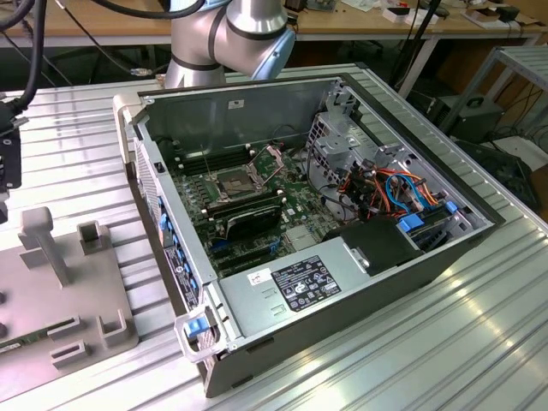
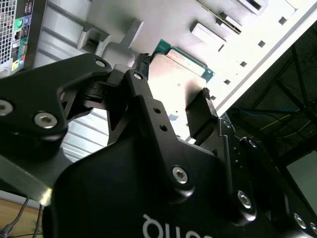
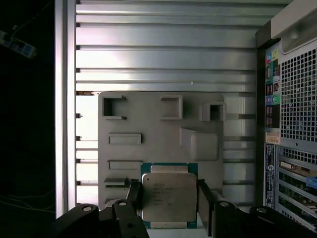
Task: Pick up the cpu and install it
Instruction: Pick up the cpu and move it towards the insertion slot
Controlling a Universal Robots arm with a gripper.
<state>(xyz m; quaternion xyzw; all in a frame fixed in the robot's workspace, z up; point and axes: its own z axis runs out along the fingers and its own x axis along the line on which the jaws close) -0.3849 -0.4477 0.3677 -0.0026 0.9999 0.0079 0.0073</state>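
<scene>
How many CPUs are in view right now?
1. The cpu is held in the gripper over the grey fixture plate, in both wrist views. The motherboard socket looks empty; another could be hidden.

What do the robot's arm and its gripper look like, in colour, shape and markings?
The arm is a thick silver-grey tube with rounded joints and a light blue cap. The gripper is matt black. It has a bulky body, hinged link bars fixed with silver hex screws, and two flat dark fingers. There is white lettering on its body.
</scene>
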